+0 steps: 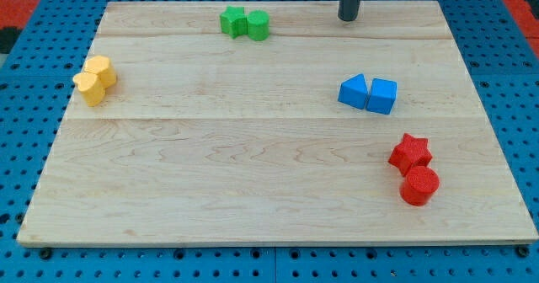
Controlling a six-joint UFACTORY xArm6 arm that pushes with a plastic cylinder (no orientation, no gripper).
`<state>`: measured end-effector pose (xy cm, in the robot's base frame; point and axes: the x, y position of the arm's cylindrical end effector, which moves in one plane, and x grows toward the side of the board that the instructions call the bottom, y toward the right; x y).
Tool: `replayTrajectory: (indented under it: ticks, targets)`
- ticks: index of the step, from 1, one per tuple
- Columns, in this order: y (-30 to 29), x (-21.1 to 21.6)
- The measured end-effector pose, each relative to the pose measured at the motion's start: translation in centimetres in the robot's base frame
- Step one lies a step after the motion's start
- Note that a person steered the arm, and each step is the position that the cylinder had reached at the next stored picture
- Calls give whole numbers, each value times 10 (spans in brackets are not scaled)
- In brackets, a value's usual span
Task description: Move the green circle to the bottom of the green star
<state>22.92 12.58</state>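
The green star (233, 20) sits near the view's top edge of the wooden board (253, 173), left of centre. The green circle (258, 25) touches the star's right side. My tip (349, 18) is at the view's top, right of centre, well to the right of the green circle and apart from every block.
Two yellow blocks (94, 80) lie together at the view's left. A blue triangle (353, 91) and a blue cube (382, 95) sit side by side at the right. A red star (410, 152) and a red circle (419, 185) sit at the lower right.
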Motion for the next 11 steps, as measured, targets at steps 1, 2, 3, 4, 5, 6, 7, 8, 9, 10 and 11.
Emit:
replayTrajectory:
  ticks: [1, 2, 3, 4, 5, 6, 7, 8, 9, 10, 11]
  targets:
    - [0, 0]
    - [3, -1]
    - [0, -12]
    - [-61, -17]
    - [-116, -17]
    - [-130, -17]
    - [-133, -5]
    - [-133, 29]
    - [-132, 29]
    - [-135, 34]
    - [-150, 36]
